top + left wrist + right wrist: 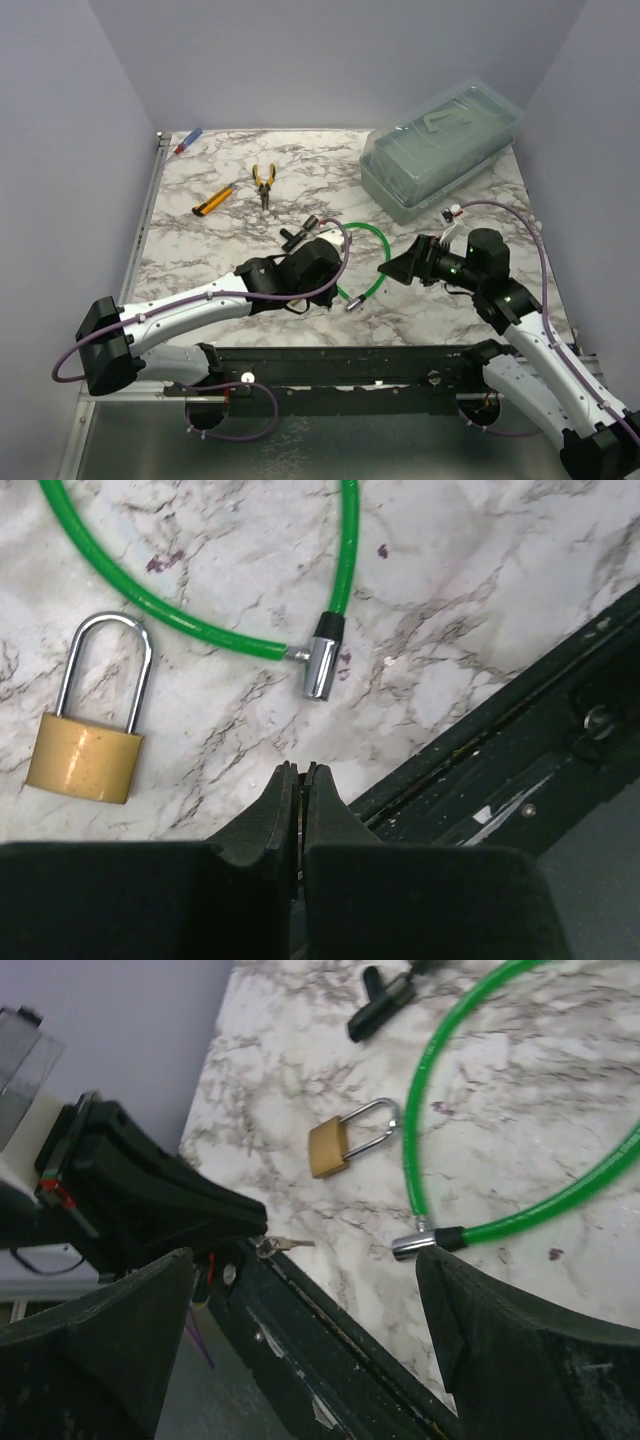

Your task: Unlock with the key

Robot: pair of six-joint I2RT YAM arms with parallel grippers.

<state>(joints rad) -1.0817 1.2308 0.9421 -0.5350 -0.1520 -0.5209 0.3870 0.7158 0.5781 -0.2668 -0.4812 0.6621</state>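
The small brass padlock [85, 760] lies flat on the marble, shackle closed, and also shows in the right wrist view [330, 1147]. The left arm hides it in the top view. My left gripper [300, 776] is shut over the table's near edge [298, 300]. In the right wrist view the tiny silver key [287, 1245] sticks out of its tip. The padlock lies ahead and to the left of the fingers, apart from them. My right gripper [398, 268] is open wide and empty [310, 1360], hovering right of the cable and facing the left gripper.
A green cable [365, 258] loops beside the padlock; its silver cylinder end [320, 668] lies near the left fingertips. A clear lidded box [440, 145] stands back right. Pliers [263, 185], a yellow knife [210, 200] and a black clip [298, 233] lie behind. A black rail [350, 365] edges the front.
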